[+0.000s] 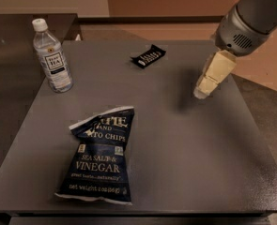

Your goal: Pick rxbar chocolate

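A grey table (pixel 185 163) over tan floor (pixel 265 69) holds the rxbar chocolate (pixel 148 56), the gripper (pixel 201 90) hovering nearby, its arm (pixel 250 18) cropped and its opening impossible to tell.

Black rxbar chocolate (pixel 148 56) flat, apart from gripper (pixel 202 90)

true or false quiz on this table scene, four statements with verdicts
1. The gripper is over the right side of the table, apart from the rxbar. True.
2. The bottle stands upright, farther back than the chip bag. True.
3. The gripper holds the rxbar. False: the rxbar lies on the table near its far edge, left of the gripper.
4. The chip bag leans against the bottle. False: it lies flat, apart from the bottle.
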`<state>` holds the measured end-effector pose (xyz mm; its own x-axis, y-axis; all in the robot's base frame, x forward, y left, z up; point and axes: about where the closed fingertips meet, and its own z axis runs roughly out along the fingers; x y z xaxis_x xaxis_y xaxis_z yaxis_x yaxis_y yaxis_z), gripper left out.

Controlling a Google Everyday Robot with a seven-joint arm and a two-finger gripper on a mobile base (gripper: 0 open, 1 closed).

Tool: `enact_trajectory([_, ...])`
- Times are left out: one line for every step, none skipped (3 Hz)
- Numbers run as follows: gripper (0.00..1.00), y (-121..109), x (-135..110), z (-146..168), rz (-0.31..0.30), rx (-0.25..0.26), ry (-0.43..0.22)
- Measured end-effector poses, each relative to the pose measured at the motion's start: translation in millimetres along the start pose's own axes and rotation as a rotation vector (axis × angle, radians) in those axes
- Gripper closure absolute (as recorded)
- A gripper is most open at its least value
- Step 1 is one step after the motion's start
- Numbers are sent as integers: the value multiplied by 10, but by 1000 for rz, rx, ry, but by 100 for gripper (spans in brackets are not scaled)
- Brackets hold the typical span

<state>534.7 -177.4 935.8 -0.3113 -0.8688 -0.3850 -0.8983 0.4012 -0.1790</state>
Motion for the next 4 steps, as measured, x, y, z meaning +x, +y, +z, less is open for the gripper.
enact_trajectory([0, -332, -201, 354, 70, 28, -57])
enact_trajectory([0, -689, -417, 749, 122, 57, -115])
enact_trajectory([0, -973, -601, 1105, 167, 69, -160])
enact_trajectory([0, -1213, -766, 1414, 203, 52, -189])
